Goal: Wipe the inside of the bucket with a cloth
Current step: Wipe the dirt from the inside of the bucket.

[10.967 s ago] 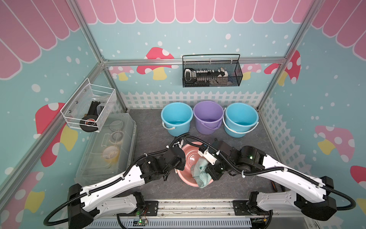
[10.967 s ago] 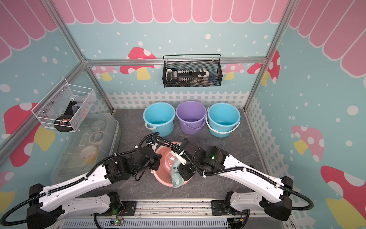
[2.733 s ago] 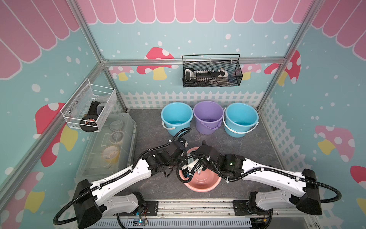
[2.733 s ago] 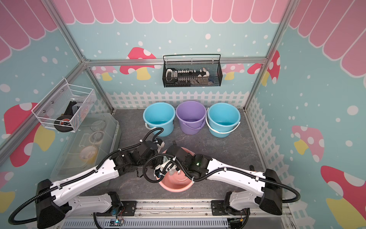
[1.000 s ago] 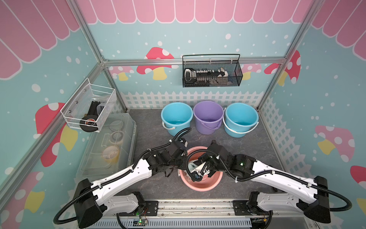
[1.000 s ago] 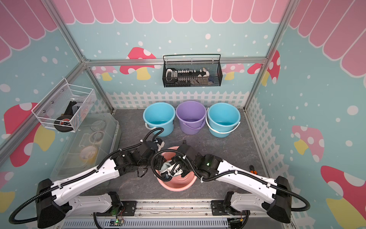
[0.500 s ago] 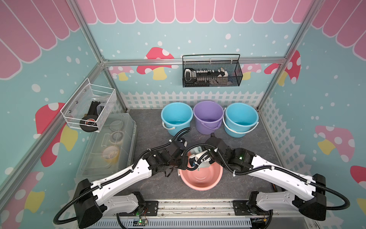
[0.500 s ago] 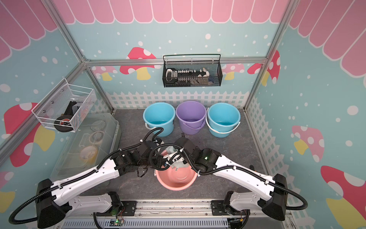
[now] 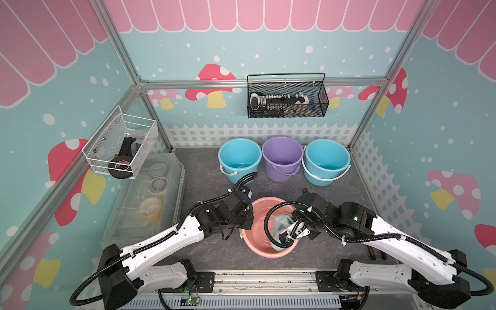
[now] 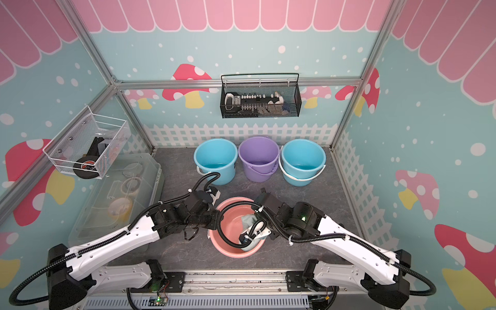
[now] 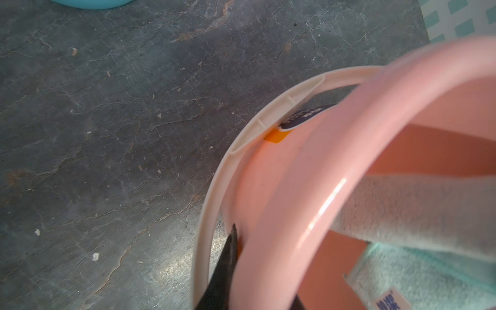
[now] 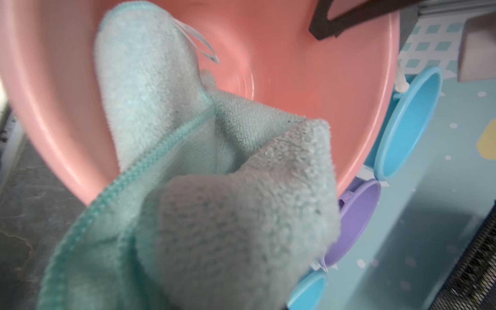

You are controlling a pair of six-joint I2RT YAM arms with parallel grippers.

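Note:
The pink bucket (image 9: 258, 212) (image 10: 229, 223) stands at the front middle of the grey floor in both top views. My left gripper (image 9: 247, 218) (image 10: 215, 219) is shut on the bucket's left rim (image 11: 308, 188), one dark finger (image 11: 228, 264) outside the wall, next to the white handle (image 11: 241, 150). The pale aqua cloth (image 9: 281, 221) (image 10: 248, 220) (image 12: 214, 214) hangs inside the bucket along its right wall. My right gripper (image 9: 288, 238) (image 10: 249, 237) is shut on the cloth, above the bucket's right side; in the right wrist view the cloth hides its fingers.
Two blue buckets (image 9: 239, 158) (image 9: 326, 161) and a purple one (image 9: 282, 158) stand in a row at the back. A clear lidded box (image 9: 150, 198) lies along the left wall. Wire baskets (image 9: 287, 100) (image 9: 120, 147) hang on the walls.
My right gripper has swept the cloth from the bucket's far-left rim across to its right, near side. The left gripper keeps its hold on the rim.

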